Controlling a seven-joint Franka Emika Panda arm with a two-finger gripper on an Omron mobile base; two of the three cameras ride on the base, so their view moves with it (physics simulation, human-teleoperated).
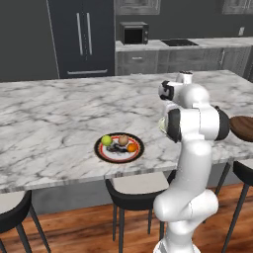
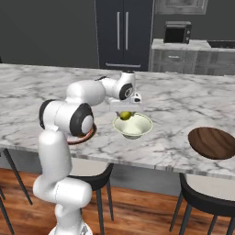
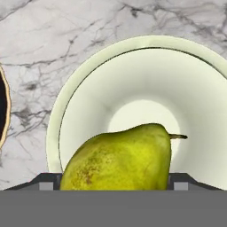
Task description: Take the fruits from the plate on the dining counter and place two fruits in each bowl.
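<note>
My gripper (image 2: 125,111) is shut on a yellow-green pear-shaped fruit (image 3: 119,157) and hangs just above the pale cream-green bowl (image 2: 133,127). In the hand view the bowl's inside (image 3: 146,88) lies right under the fruit with nothing in it. The black-rimmed plate (image 1: 103,153) lies on the marble dining counter (image 1: 54,113) to the left of the arm. On it sit a bright green fruit (image 1: 106,140), a tan-brown fruit (image 1: 123,140) and an orange fruit (image 1: 132,147). The dark wooden bowl (image 2: 213,142) lies to the right, near the counter's front edge.
Black stools (image 1: 129,195) stand under the counter's near edge. Behind the counter are a dark fridge (image 1: 82,37), grey cabinets and a microwave (image 1: 134,33). My own arm (image 1: 190,123) hides most of the cream bowl in the left base view.
</note>
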